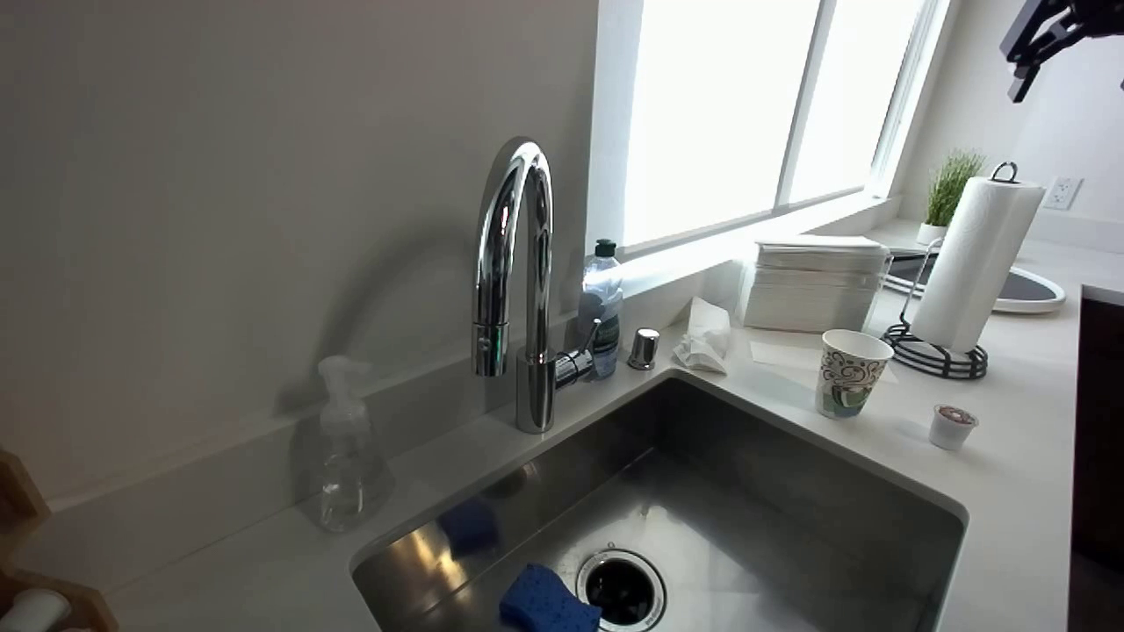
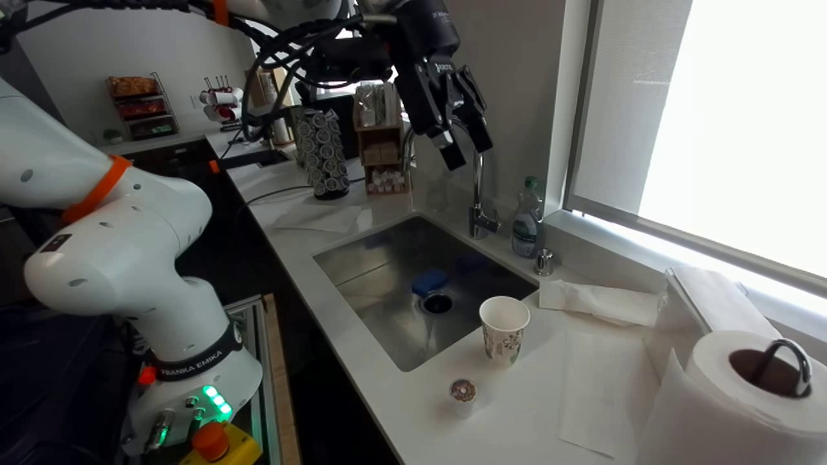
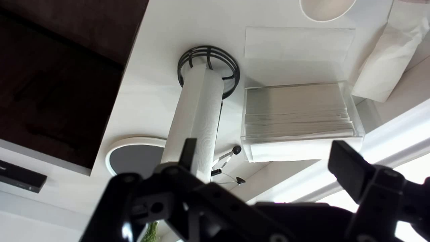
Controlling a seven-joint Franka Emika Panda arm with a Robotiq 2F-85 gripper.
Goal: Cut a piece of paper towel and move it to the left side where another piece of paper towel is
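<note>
The white paper towel roll stands upright on a black wire stand at the counter's right end. It also shows in an exterior view, with a loose edge at its side, and in the wrist view. My gripper is open and empty, high above the counter and apart from the roll. In the wrist view the open fingers frame the napkin box, and one finger overlaps the roll. A flat white sheet lies on the counter beyond the sink. A separate long limp piece lies beside the sink.
A clear box of white napkins stands by the window. Crumpled paper and a flat white sheet lie near it. A paper cup, a small pod, the faucet, and soap bottle surround the sink.
</note>
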